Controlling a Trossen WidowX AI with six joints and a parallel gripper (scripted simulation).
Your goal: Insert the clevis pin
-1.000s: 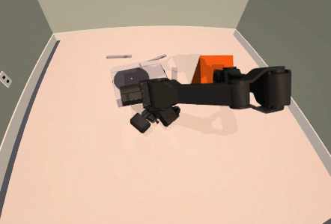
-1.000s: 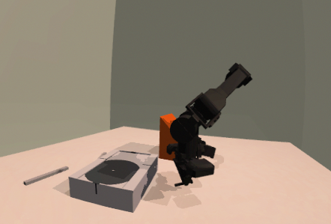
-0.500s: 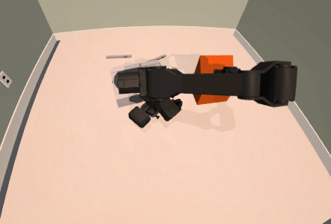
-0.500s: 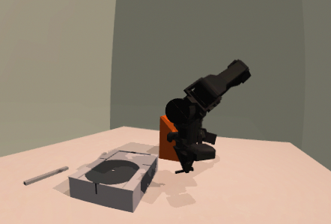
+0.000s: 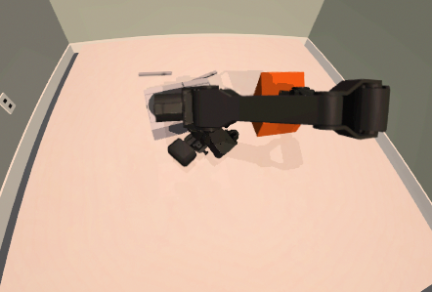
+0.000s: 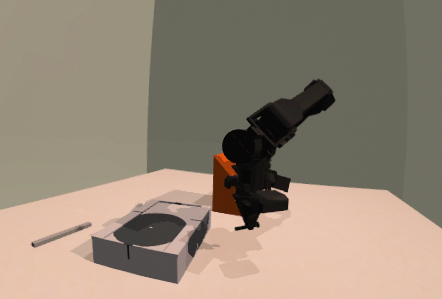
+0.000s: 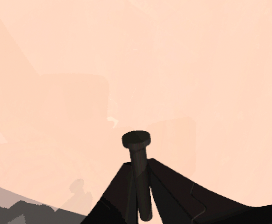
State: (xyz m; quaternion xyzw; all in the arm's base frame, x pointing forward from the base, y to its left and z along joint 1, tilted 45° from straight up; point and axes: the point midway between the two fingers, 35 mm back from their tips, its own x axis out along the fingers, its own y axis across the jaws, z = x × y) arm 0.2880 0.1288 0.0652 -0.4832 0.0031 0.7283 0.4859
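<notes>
My gripper [image 6: 252, 225] [image 7: 139, 167] is shut on the dark steel clevis pin [image 6: 240, 228] [image 7: 140, 182]. In the wrist view the pin's round head stands out beyond the fingertips and its shank runs back between them. In the exterior view the pin looks nearly level, held above the table to the right of the tray. The grey tray [image 6: 135, 262] [image 5: 158, 132] stands on the table. The dark disc [image 6: 137, 233] [image 5: 151, 104] lies flat inside its rim, with a small light spot near its middle. The arm hides most of the disc in the top view.
An orange block [image 5: 281, 80] [image 6: 223, 187] stands beyond the gripper, under the arm in the top view. A thin grey bar [image 5: 155, 73] [image 6: 61, 234] lies on the table beyond the tray. Another thin bar [image 5: 205, 75] shows by the tray's back edge.
</notes>
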